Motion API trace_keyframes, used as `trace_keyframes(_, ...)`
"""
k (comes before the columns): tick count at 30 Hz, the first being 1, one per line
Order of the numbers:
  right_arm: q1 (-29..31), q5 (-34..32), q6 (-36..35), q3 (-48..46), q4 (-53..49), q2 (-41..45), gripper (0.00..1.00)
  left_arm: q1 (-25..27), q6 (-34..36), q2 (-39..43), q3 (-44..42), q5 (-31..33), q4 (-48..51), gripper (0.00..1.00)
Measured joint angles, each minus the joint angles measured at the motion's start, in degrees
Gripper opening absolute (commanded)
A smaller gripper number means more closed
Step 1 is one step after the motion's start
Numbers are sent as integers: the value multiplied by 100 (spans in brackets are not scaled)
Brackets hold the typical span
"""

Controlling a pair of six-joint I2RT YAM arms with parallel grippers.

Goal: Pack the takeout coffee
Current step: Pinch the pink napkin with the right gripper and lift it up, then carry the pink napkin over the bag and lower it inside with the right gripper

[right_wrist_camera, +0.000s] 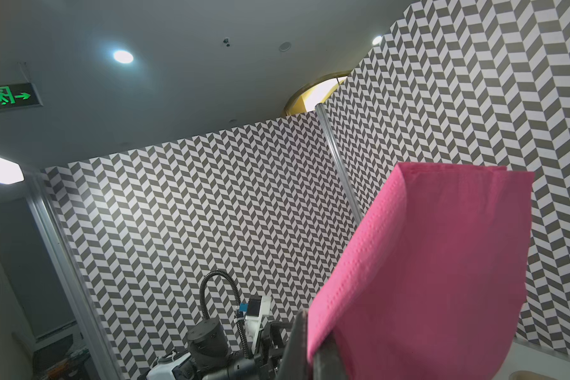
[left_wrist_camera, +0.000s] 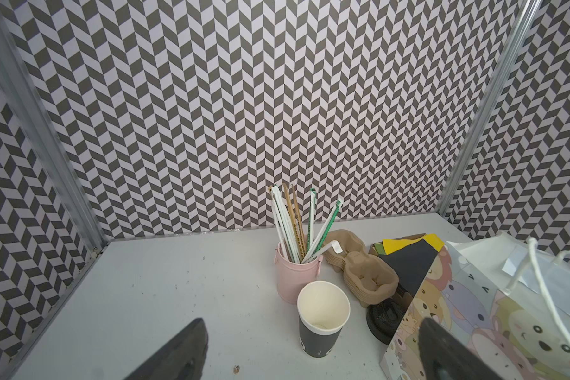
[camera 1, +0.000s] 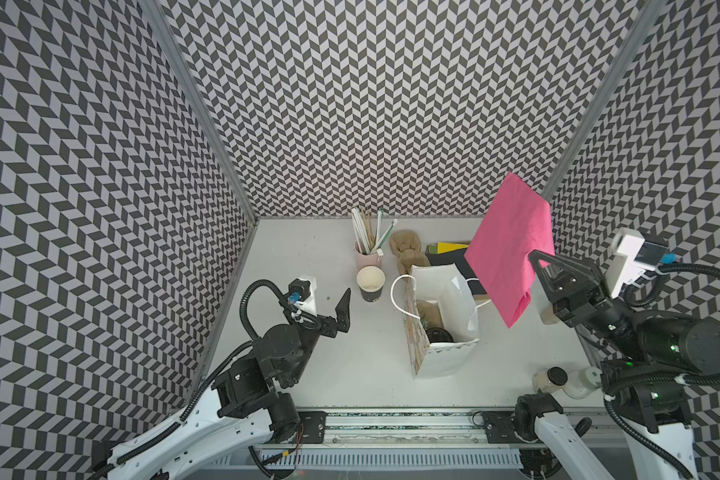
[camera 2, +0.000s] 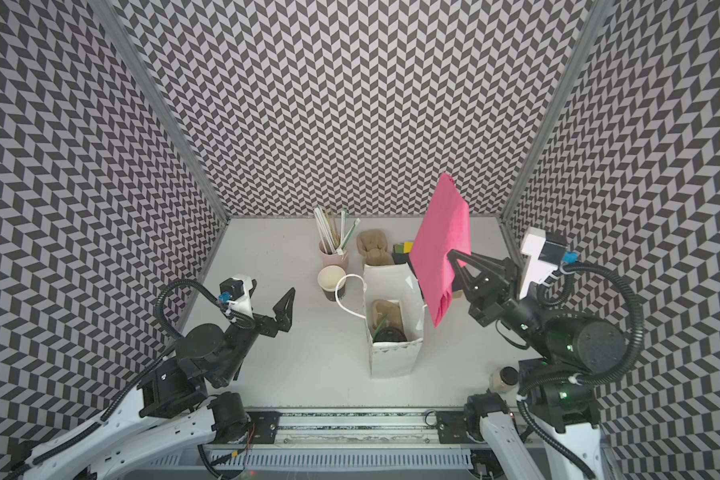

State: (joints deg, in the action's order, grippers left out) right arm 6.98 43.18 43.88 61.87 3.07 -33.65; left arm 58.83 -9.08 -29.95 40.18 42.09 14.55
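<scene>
The takeout coffee [camera 1: 438,335] [camera 2: 389,335] stands inside the white paper bag [camera 1: 445,359] [camera 2: 393,361] at mid-table; only its black domed lid shows, beside a brown cardboard carrier. My right gripper [camera 1: 533,255] [camera 2: 452,254] [right_wrist_camera: 310,348] hovers high, right of the bag, and is shut on a pink napkin [camera 1: 508,249] [camera 2: 443,245] [right_wrist_camera: 441,263] that hangs partly over the bag's far right corner. My left gripper [camera 1: 341,309] [camera 2: 285,305] [left_wrist_camera: 311,320] is open and empty, left of the bag. It faces a lidless dark cup [camera 1: 371,283] [left_wrist_camera: 321,316].
A pink can of straws [camera 1: 366,253], stacked cardboard carriers [camera 1: 406,245] and coloured napkins [camera 1: 449,248] stand at the back. A loose black lid [left_wrist_camera: 384,317] lies by the bag [left_wrist_camera: 474,312]. Two small bottles [camera 1: 551,380] stand at the front right, and one [camera 1: 547,311] stands under the right arm.
</scene>
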Motion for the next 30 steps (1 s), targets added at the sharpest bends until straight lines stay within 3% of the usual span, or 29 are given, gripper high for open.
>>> trace_keyframes(10, 48, 435, 96, -852, -96, 153, 0, 0, 0, -170, 0, 2, 0, 100)
trace_keyframes(22, 302, 664, -251, -868, -643, 92, 0, -111, 0, -319, 0, 0, 0, 100)
trace_keyframes(26, 682, 483, -494, -837, -994, -125, 0, -149, 0, -367, 0, -39, 0, 100)
trace_keyframes(30, 1493, -227, -802, -813, -1471, -374, 0, -160, 0, -372, 0, -63, 0, 100)
